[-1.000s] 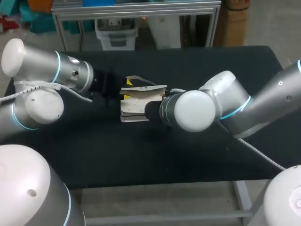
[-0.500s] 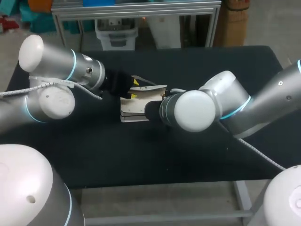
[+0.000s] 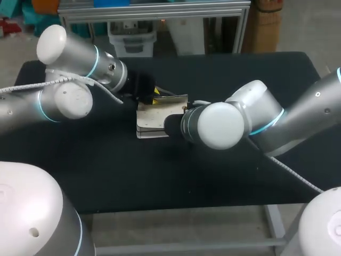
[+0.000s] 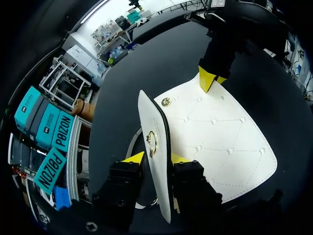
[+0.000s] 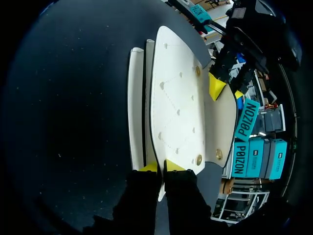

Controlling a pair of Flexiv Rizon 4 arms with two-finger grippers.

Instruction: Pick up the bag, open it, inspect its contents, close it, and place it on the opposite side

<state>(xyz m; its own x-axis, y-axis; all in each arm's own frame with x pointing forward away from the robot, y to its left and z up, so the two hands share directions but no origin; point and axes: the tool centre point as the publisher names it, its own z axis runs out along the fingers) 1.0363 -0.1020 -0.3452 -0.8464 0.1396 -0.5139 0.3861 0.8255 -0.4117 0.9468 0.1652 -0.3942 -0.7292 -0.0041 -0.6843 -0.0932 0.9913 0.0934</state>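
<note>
Black table (image 3: 160, 176) stretches under both my arms, and the white quilted bag (image 3: 151, 121) lies flat on it, a little toward nine o'clock of the table's middle. My left gripper (image 4: 157, 159) comes onto the bag from its twelve o'clock side and is pinched narrow on the flap (image 4: 155, 122), one yellow tip on each face. The flap stands on edge above the body, its gold ring clasp (image 4: 151, 142) just ahead of my fingers and a snap stud (image 4: 166, 102) bare on the panel beside it. My right gripper (image 5: 161, 166) holds the bag from the three o'clock side, fingers closed thin on the edge of the front panel. From the head view its tips are hidden behind my own wrist. I judge this to be the opening step, with the flap unfastened and lifted but the mouth not yet showing. The next move, I think, calls for swinging the flap farther back toward twelve o'clock while my right grip pins the body down, so that the inside can be seen.
</note>
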